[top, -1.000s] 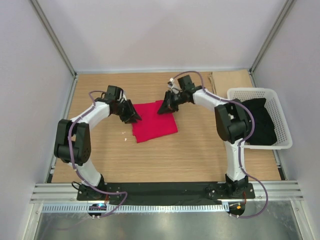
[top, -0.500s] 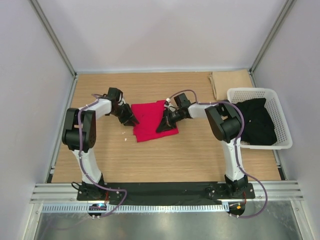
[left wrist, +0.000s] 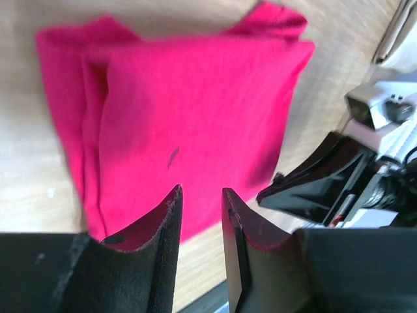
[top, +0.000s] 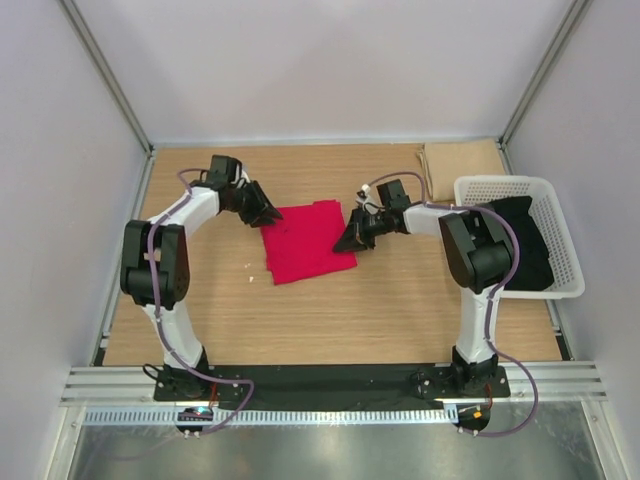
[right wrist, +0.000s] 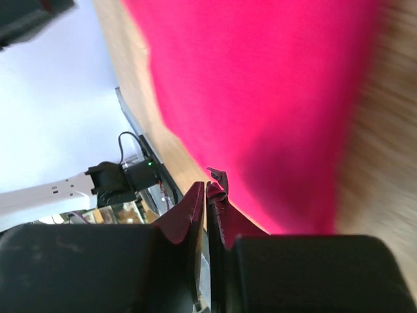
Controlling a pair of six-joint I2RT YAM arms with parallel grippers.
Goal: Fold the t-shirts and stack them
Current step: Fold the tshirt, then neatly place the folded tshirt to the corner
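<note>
A crimson red t-shirt (top: 305,242) lies folded into a flat square on the wooden table. It also shows in the left wrist view (left wrist: 195,111) and the right wrist view (right wrist: 260,85). My left gripper (top: 262,212) sits at the shirt's far left corner; its jaws (left wrist: 201,192) stand a little apart with nothing between them. My right gripper (top: 350,238) sits at the shirt's right edge; its jaws (right wrist: 207,189) are pressed together, and the shirt lies flat beyond them. A black t-shirt (top: 520,245) lies crumpled in the basket.
A white lattice basket (top: 568,250) stands at the right edge of the table. A tan sheet (top: 460,160) lies at the back right corner. A small white speck (top: 250,279) lies left of the red shirt. Grey walls enclose the table.
My left gripper moved back toward the shirt's far left corner. My right gripper moved right, off the shirt to its right edge. The shirt now lies flatter.
</note>
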